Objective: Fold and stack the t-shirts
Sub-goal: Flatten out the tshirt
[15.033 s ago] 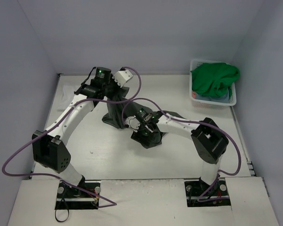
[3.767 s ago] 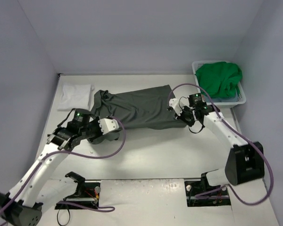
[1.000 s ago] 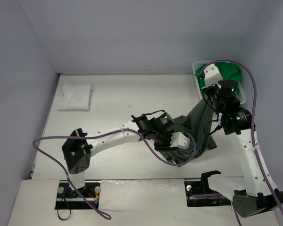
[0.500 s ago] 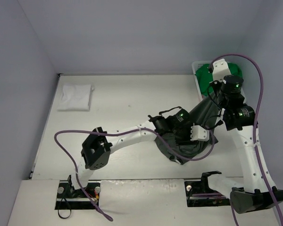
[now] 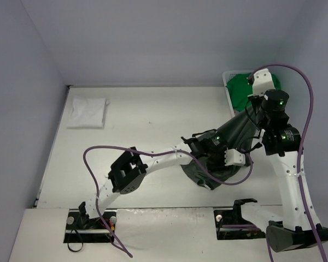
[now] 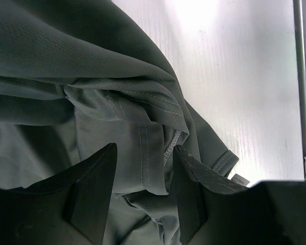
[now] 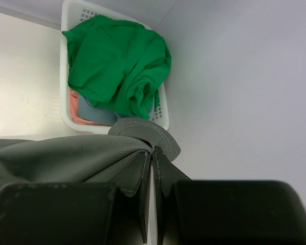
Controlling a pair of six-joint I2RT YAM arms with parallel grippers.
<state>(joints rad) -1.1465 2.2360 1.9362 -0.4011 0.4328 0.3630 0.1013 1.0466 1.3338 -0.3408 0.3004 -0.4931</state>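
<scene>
Spreading grey shirt [image 6: 92, 61]: right gripper [image 7: 153, 155] clamped on its edge near basket [image 7: 65, 76], left gripper [image 6: 144, 150] jaws apart over hem, should pinch next.

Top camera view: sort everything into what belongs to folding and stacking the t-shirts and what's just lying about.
Belongs to the job:
- dark grey shirt, pinched in the right gripper, with the open left gripper over it
- folded white shirt
- green shirt and blue-grey shirt, both in the laundry basket

Just lying about:
- the laundry basket itself
- pink cloth in it, too hidden to identify
</scene>
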